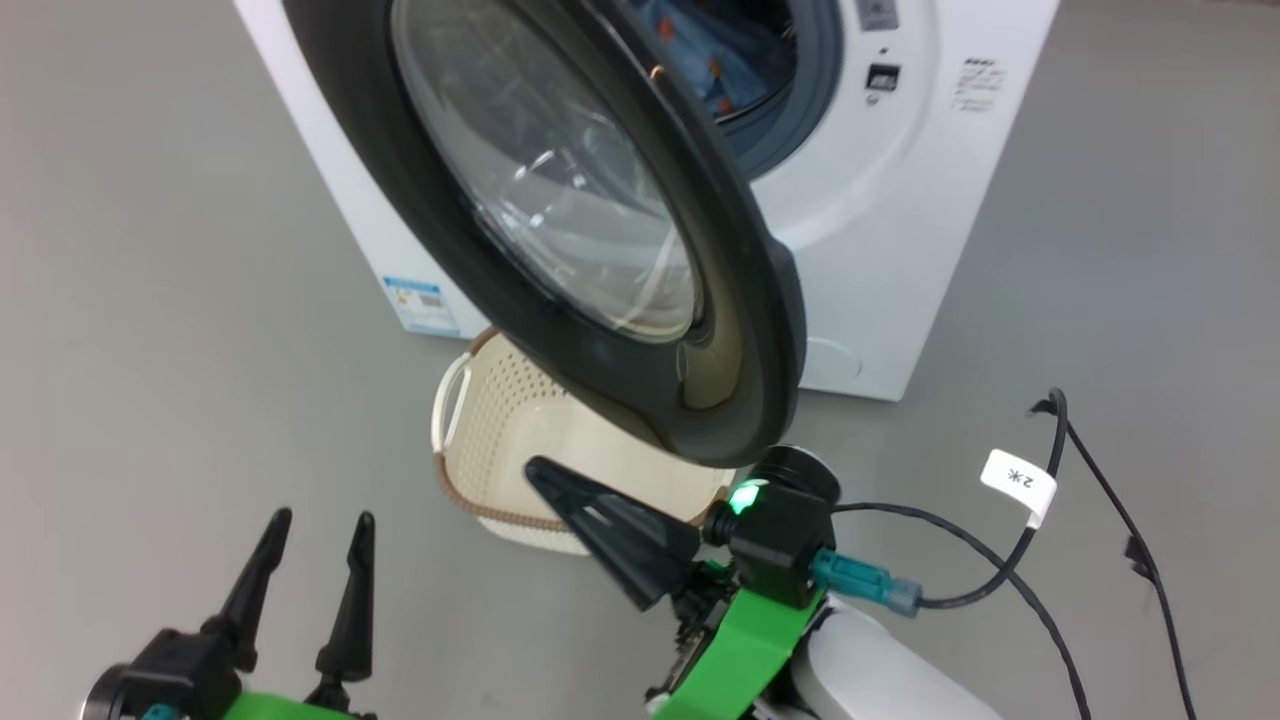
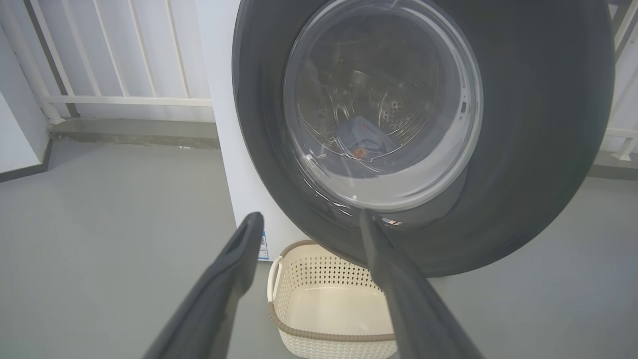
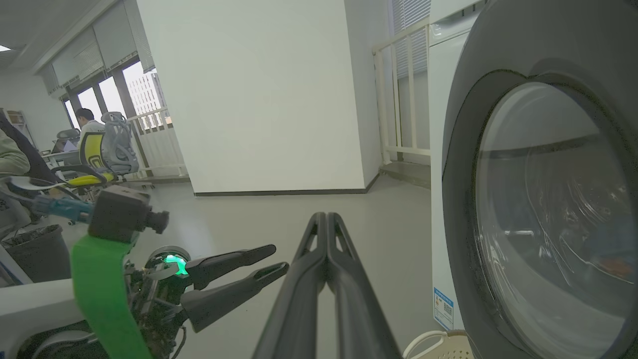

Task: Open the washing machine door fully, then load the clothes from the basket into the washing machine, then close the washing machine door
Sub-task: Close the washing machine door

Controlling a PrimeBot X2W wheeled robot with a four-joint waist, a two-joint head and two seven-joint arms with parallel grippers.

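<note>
Clothes [image 1: 722, 52] inside washing machine [image 1: 880, 250]; door [image 1: 550, 200] partly open

Two hands are counted: the left hand [image 1: 324, 518] and the right hand [image 1: 540, 472]. One washing machine [image 1: 880, 250] is seen ahead of both, with one washing machine door [image 1: 740, 300] and one blue label sticker [image 1: 420, 305]. One basket [image 1: 500, 420] is counted just beyond the right hand. The clothes [image 1: 700, 50] are seen as one bundle inside the machine; the number of pieces cannot be told. One white tag [image 1: 1020, 482] is counted to the right of the right hand.
</note>
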